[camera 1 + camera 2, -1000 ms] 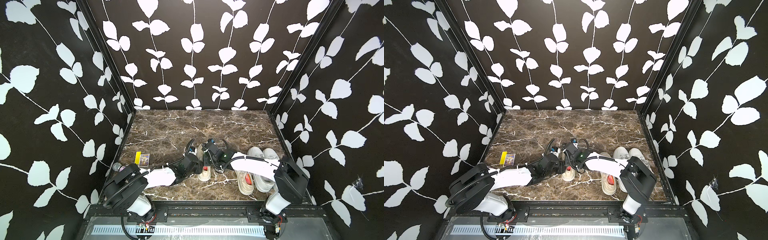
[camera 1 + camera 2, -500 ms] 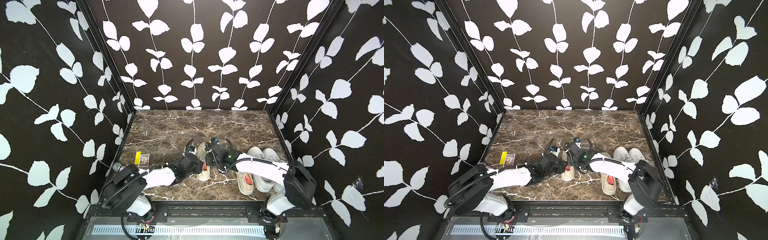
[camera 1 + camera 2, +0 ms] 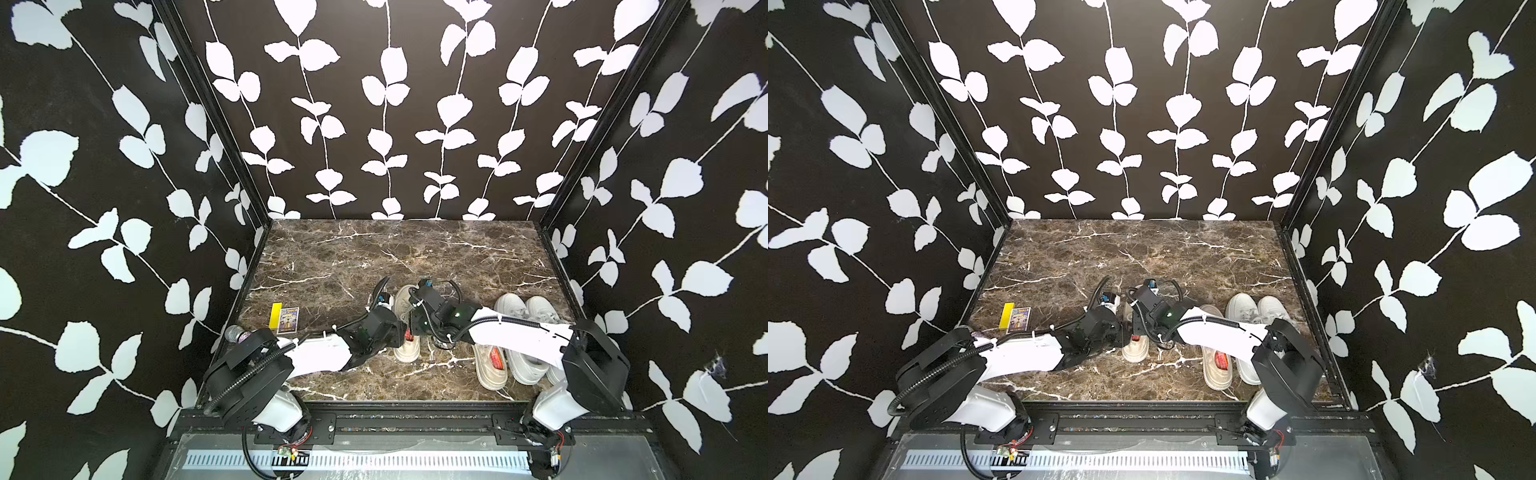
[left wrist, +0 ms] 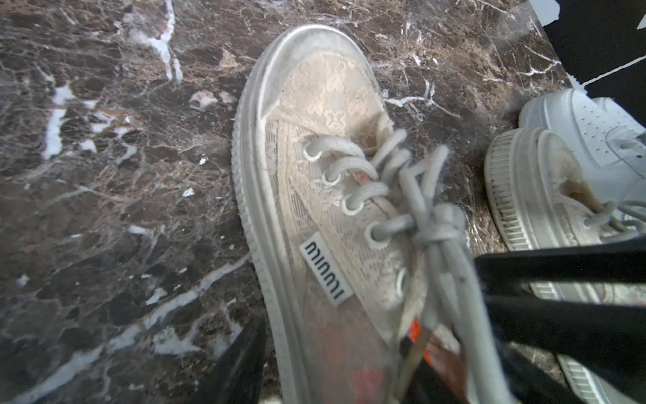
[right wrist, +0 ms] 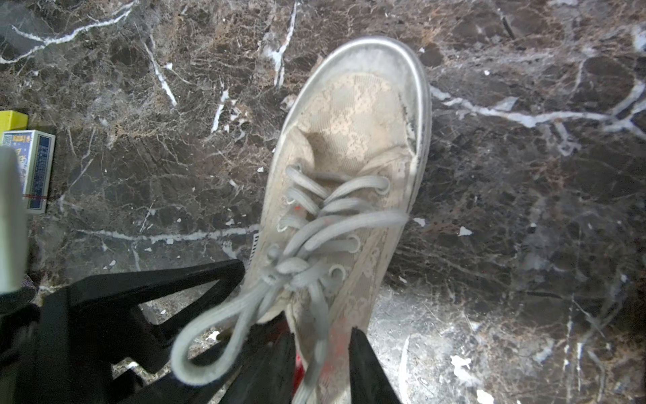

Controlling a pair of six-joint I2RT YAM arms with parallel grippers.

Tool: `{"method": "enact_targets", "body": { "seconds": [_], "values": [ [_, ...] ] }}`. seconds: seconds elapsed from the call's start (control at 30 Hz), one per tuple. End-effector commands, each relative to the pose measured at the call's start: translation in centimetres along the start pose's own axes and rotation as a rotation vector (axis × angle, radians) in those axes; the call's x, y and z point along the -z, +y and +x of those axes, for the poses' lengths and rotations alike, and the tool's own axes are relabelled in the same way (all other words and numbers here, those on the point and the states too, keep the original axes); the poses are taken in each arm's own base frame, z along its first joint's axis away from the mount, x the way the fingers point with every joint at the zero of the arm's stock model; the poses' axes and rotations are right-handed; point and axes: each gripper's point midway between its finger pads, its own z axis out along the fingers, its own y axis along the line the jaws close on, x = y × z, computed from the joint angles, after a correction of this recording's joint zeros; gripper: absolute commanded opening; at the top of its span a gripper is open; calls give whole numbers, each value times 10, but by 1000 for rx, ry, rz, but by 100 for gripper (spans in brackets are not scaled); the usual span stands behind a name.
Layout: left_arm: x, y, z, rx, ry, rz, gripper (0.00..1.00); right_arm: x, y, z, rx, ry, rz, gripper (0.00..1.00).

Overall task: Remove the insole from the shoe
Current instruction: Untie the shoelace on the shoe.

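The shoe (image 4: 325, 140) lies mid-tabletop (image 3: 332, 257) with its long axis running away from the arm bases: toe far, heel and opening toward you. Both claws crowd that near end. The insole (image 3: 1136, 340) sits inside, showing only as a red patch in the opening, so it lies just under and slightly ahead of the right claw (image 5: 321, 335), which looks the nearer of the two.

Your right claw's fingers stand a little apart, astride the shoe's side wall with a lace loop between them. You cannot tell whether they bite anything.

Your left claw (image 3: 397, 334) has one finger outside the sole. The other shows dark at the shoe's opening, with the claw about half open.

The upper is thin beige lace mesh, see-through enough for red to glow through. The sole is ribbed, scuffed rubber with a smooth toe cap. The knotted grey laces (image 4: 430, 224) drape across the opening and will likely snag. Judge the insole thin and bendable, coming out heel-first, up and back.
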Motion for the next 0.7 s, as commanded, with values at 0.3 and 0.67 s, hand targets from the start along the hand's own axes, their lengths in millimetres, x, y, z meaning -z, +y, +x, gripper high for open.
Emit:
{"method": "enact_targets", "body": {
  "seconds": [0.3, 0.67],
  "values": [
    [4, 6, -13, 12, -35, -34, 40, 10, -26, -1, 26, -27, 130, 9],
    [9, 6, -15, 9, -52, -27, 24, 12, -26, -1, 20, -36, 116, 2]
  ]
}}
